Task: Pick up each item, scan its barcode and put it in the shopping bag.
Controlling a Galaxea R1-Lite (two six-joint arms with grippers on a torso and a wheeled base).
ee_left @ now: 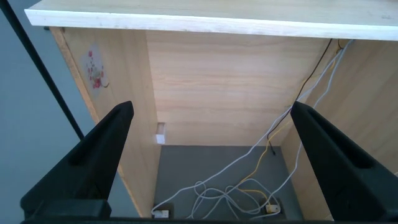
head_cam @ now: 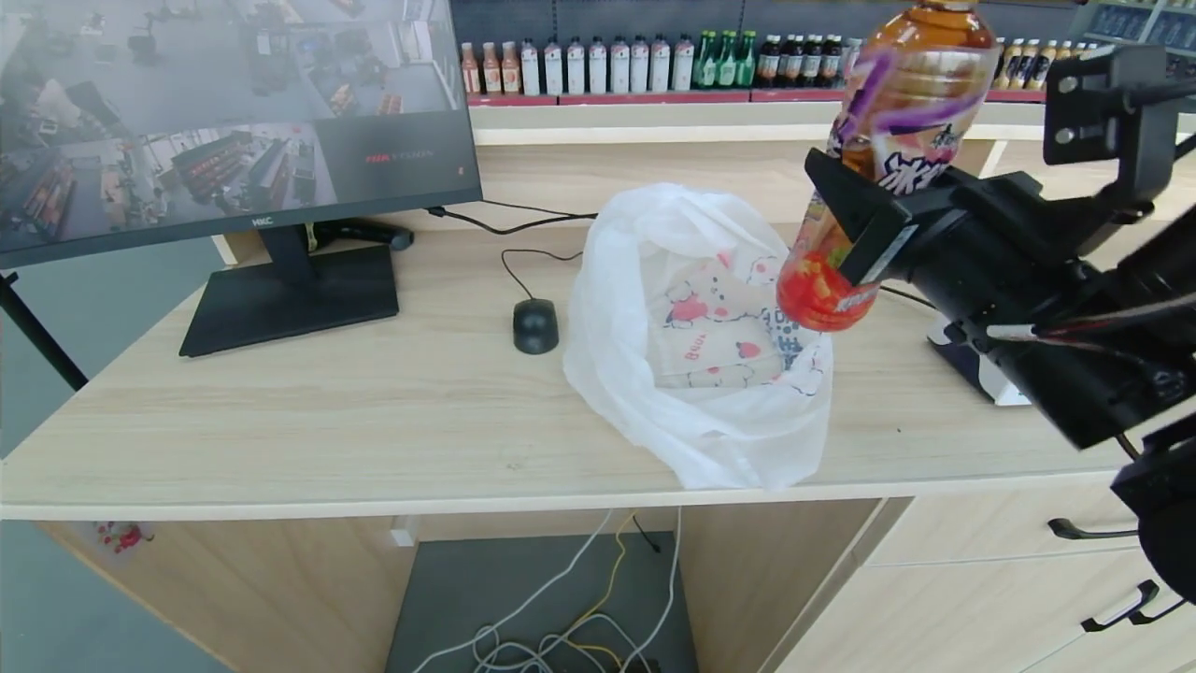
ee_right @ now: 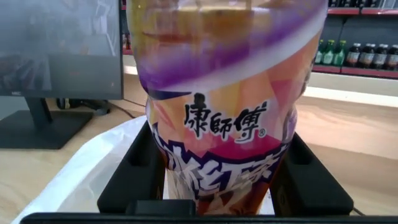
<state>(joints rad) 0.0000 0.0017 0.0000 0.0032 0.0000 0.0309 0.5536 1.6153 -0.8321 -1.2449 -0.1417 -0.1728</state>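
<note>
Gripping colourfully labelled bottle (head_cam: 899, 112): right pincer (head_cam: 846, 238).

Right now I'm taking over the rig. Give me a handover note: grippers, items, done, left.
Right gripper: shut on the bottle, held tilted over the right rim of the shopping bag.
Left gripper: open, empty, raised in front of the desk.
Done: one printed packet lies in the bag.
Left: put the bottle in the bag. I cannot tell whether it has been scanned.
</note>
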